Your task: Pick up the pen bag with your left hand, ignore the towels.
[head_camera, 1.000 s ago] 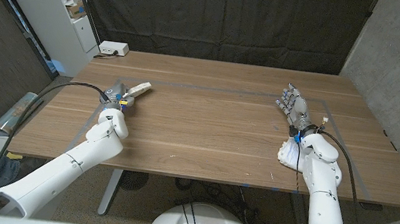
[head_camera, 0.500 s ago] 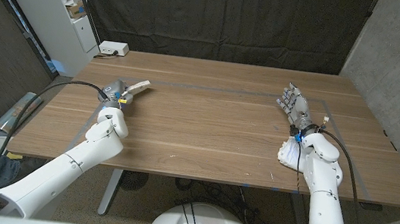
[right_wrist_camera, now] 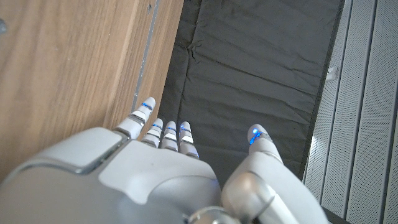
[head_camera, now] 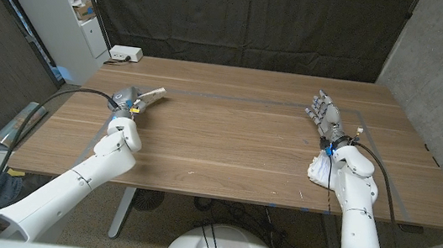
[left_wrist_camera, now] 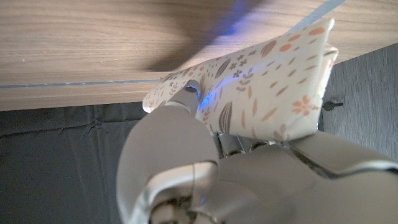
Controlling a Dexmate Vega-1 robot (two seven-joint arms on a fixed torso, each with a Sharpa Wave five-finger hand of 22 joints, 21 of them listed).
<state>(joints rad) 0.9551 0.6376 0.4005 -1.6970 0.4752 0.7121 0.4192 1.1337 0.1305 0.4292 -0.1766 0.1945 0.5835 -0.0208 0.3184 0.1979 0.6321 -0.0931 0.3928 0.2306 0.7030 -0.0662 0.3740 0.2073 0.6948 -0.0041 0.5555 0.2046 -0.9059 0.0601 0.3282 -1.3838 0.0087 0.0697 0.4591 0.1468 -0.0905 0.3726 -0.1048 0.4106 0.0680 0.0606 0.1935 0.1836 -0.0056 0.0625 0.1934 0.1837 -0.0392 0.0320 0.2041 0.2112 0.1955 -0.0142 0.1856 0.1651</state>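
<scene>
My left hand (head_camera: 127,102) has its fingers closed around the cream fabric pen bag with a small orange and brown leaf-and-flower print (head_camera: 151,95), and over the last second the hand has edged slightly back and the bag's free end has tipped a little; I read that as the lift being under way or just done, with the grip holding. In the left wrist view the pen bag (left_wrist_camera: 261,87) sits pressed against the fingers (left_wrist_camera: 186,93), its far end sticking out past them over the brown wooden table (head_camera: 236,143). I cannot tell from the head view whether the bag is fully clear of the wood or brushing it, since the hand covers the held end. My right hand (head_camera: 324,115) waits well apart on the far side of the table, fingers spread and holding nothing, standing roughly on its edge; the right wrist view shows its fingertips (right_wrist_camera: 163,129) against the black curtain (head_camera: 243,17). I can make out no towels.
</scene>
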